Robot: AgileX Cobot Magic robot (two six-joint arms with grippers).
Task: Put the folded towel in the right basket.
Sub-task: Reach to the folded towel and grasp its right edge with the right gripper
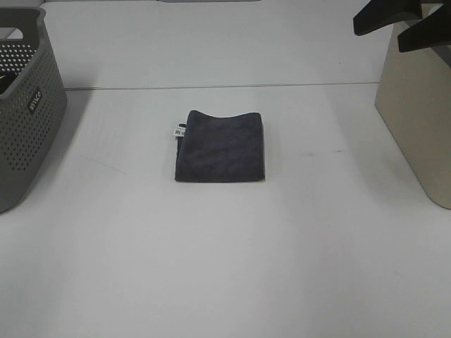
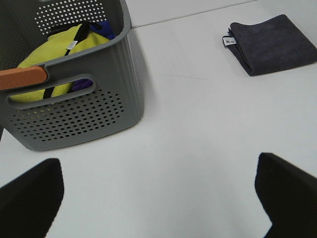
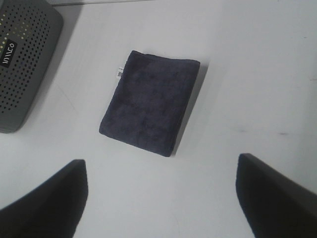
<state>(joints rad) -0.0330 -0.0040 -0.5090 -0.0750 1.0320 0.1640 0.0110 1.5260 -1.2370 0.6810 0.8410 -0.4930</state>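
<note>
The folded dark grey towel (image 1: 220, 146) lies flat on the white table, in the middle, with a small white tag on its left edge. It also shows in the left wrist view (image 2: 271, 44) and the right wrist view (image 3: 149, 108). The right basket (image 1: 420, 120) is beige and stands at the table's right edge. My right gripper (image 1: 380, 35) is open and empty, high at the far right by the beige basket's rim; in its wrist view (image 3: 161, 163) the towel lies below and ahead of its spread fingers. My left gripper (image 2: 158, 163) is open and empty over the table beside the grey basket.
A grey perforated basket (image 1: 25, 113) stands at the left edge; the left wrist view shows it (image 2: 74, 109) holding yellow and blue cloth, with an orange-brown piece on its rim. Bare white table (image 1: 225, 267) surrounds the towel.
</note>
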